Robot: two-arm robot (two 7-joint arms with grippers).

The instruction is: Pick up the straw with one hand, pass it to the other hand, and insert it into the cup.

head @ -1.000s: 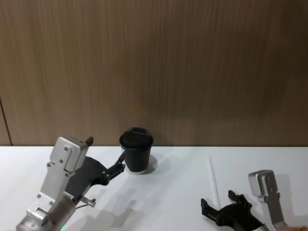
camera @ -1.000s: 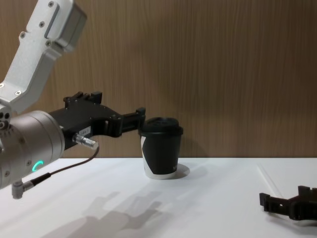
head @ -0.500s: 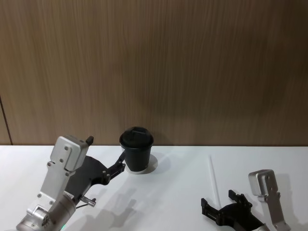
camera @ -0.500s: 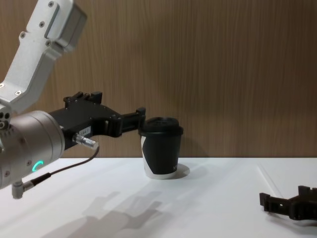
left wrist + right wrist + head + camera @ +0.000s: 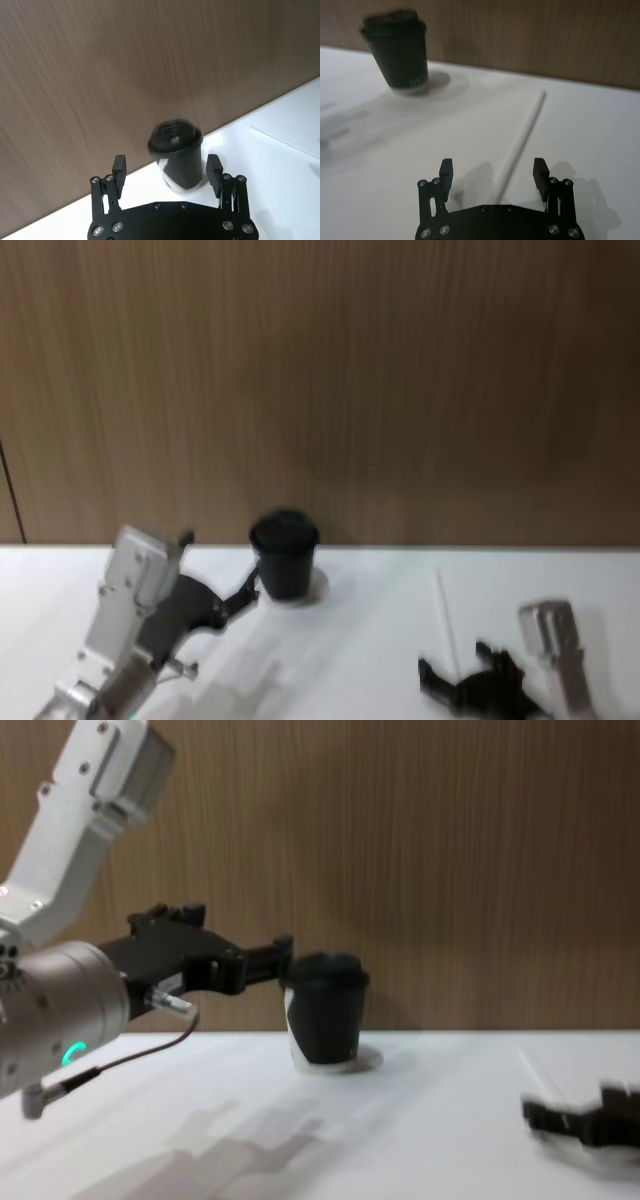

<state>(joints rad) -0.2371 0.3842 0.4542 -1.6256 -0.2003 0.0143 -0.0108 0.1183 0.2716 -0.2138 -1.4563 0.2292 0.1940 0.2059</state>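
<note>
Left gripper: held above table, reaching forward from silver wrist, green ring lit. Aimed level at cup, about lid height. Fingers spread wide, nothing held. From left wrist view: one finger either side of cup, cup beyond the tips. Chest view: tip just beside lid. Contact: cannot tell.

Right gripper: low over table at front right, pointing forward. Fingers wide apart, nothing gripped.

Straw: flat on table, near end lying between the right gripper's two fingers, apart from both. Far end pointing toward wood wall.

Cup: upright, lid on, at back of table near wall, well to the left of straw.
</note>
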